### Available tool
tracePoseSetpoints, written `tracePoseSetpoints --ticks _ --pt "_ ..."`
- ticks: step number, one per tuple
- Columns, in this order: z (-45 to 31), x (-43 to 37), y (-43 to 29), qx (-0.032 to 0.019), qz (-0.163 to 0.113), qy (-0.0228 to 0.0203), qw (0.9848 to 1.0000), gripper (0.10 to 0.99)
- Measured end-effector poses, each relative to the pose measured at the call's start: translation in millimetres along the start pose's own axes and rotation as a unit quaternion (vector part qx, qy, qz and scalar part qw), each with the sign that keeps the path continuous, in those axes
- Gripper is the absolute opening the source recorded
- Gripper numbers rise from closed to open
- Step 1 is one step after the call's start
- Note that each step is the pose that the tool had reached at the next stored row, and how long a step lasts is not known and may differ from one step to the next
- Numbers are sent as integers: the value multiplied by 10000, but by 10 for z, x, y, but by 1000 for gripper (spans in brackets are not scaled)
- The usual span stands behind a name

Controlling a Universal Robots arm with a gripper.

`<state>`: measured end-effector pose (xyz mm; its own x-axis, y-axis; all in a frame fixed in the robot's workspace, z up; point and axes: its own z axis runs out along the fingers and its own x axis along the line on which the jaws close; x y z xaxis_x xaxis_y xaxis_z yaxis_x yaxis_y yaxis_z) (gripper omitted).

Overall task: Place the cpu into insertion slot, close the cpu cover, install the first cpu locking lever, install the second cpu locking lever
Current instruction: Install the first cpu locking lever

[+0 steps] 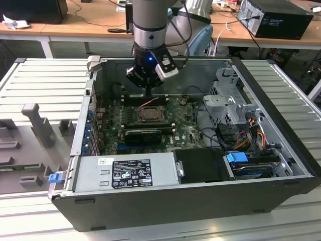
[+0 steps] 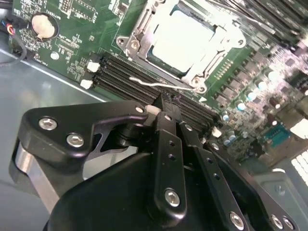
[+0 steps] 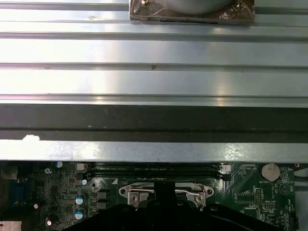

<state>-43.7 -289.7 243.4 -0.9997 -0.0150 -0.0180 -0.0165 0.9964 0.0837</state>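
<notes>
The gripper (image 2: 166,103) hangs inside the open computer case (image 1: 210,198), low over the green circuit board (image 1: 188,133); its two black fingers (image 2: 168,159) are drawn together at the tips, and they pinch nothing; the chip (image 2: 185,33) sits in the socket (image 2: 166,61), its pale top showing through the window of the metal cover (image 2: 139,38), which lies flat over it; a thin wire lever (image 2: 154,84) runs along the side of the socket nearest the gripper, between the socket and the long black memory slots (image 2: 120,77), and the fingertips are just beside it; whether that lever is hooked down cannot be told; a round coin battery (image 2: 42,24) sits on the board well apart from the socket; the case rests on a table (image 1: 40,80) of ribbed metal slats.
</notes>
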Motion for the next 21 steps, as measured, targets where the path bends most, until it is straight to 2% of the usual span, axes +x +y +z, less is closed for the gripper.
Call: tracePoseSetpoints --ticks 2,5,7,10,21 --pt "10 -13 -1 -4 -75 7 10000 106" --pt "21 -50 -2 -51 -169 12 9998 106" --pt "45 -59 -5 -52 -277 23 9996 106" --pt "72 -89 -7 -120 -393 29 9992 106" --pt "211 -187 -21 -164 -399 28 9991 106"
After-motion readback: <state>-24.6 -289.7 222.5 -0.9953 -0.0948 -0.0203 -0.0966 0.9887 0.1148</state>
